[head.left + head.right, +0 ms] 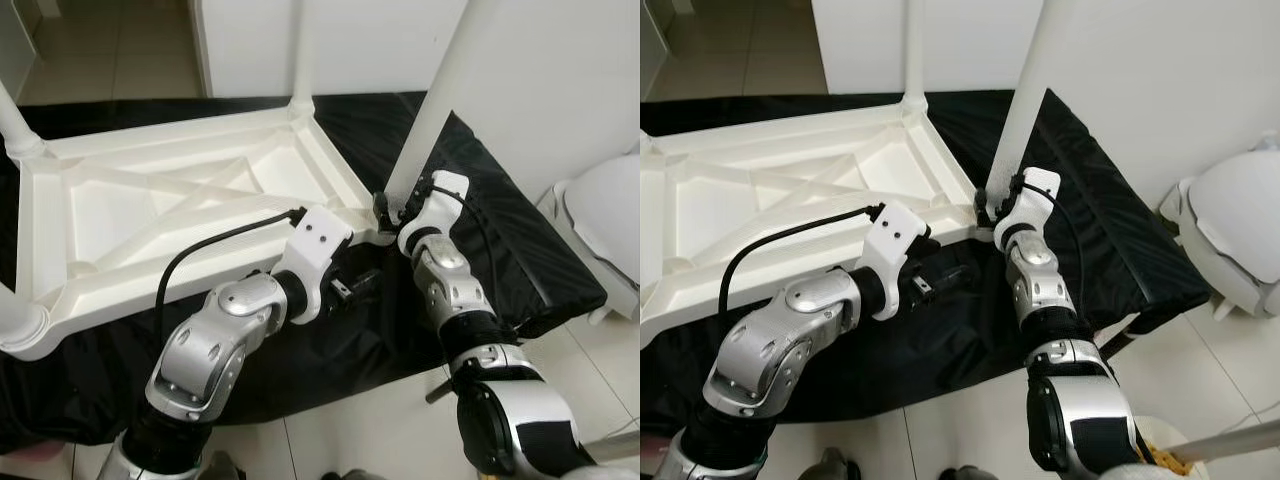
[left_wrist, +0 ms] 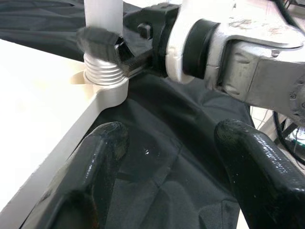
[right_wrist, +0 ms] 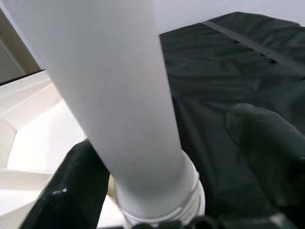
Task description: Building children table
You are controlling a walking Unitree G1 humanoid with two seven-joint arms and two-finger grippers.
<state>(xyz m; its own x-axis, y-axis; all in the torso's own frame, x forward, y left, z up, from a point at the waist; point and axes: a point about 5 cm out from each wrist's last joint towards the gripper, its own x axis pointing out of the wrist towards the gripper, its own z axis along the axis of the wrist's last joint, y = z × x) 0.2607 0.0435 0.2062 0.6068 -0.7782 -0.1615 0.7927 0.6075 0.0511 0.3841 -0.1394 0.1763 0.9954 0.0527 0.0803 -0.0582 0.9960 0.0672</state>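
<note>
A white plastic table (image 1: 150, 200) lies upside down on a black cloth (image 1: 500, 240). White legs stand up from its corners. At the near right corner a leg (image 1: 430, 110) sits with its threaded end (image 2: 102, 74) in the socket. My right gripper (image 1: 392, 208) is around this leg just above the thread. In the right wrist view one finger (image 3: 71, 191) touches the leg and the other finger (image 3: 267, 143) stands a little apart from it. My left gripper (image 1: 360, 283) hangs open and empty over the cloth, just in front of that corner.
The far right leg (image 1: 300, 60) and two legs at the left (image 1: 15, 130) also stick up. A white rounded object (image 1: 610, 220) stands on the tiled floor to the right. A white wall (image 1: 540, 80) rises close behind the cloth.
</note>
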